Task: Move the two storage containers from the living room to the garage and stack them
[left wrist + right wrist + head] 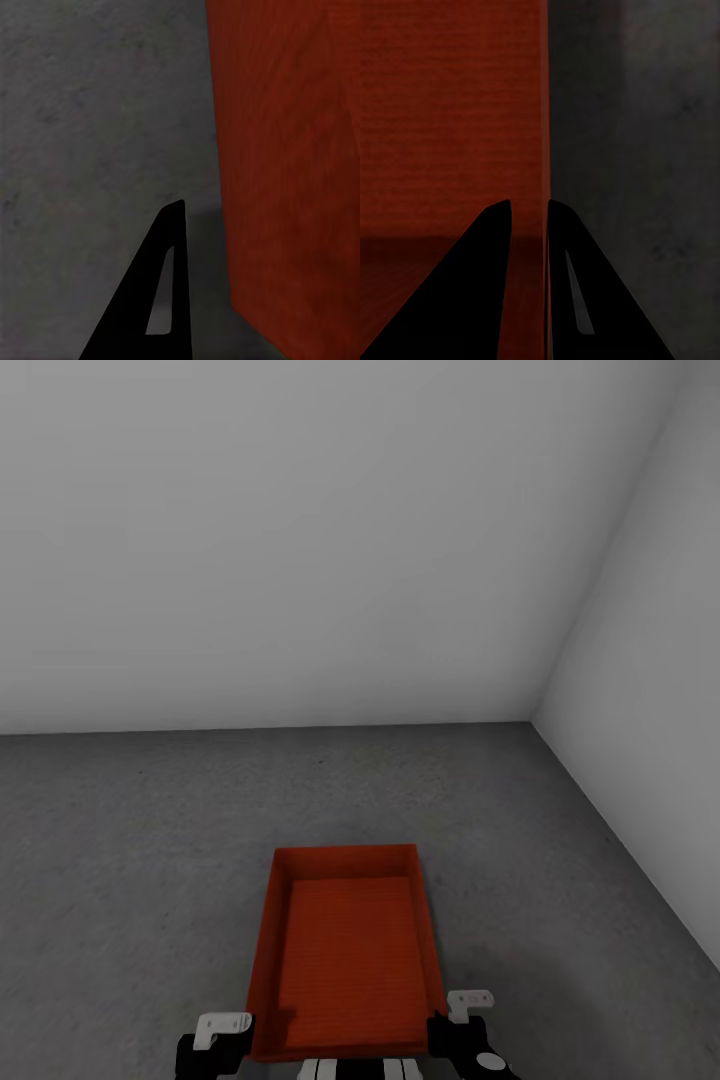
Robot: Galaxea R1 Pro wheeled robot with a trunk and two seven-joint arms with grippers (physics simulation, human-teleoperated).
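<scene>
A plain pale grey wall (pixel 300 540) fills the upper half of the head view. A second pale wall (pixel 650 700) stands at the right and meets the first in a vertical corner. Both walls are bare and unmarked, evenly lit, slightly darker toward the floor.

The near end of the bin (pixel 345 960) is just above the head view's lower edge, which cuts off both arms. In the left wrist view one finger (pixel 154 296) alone is seen, so the jaw's opening cannot be judged.
</scene>
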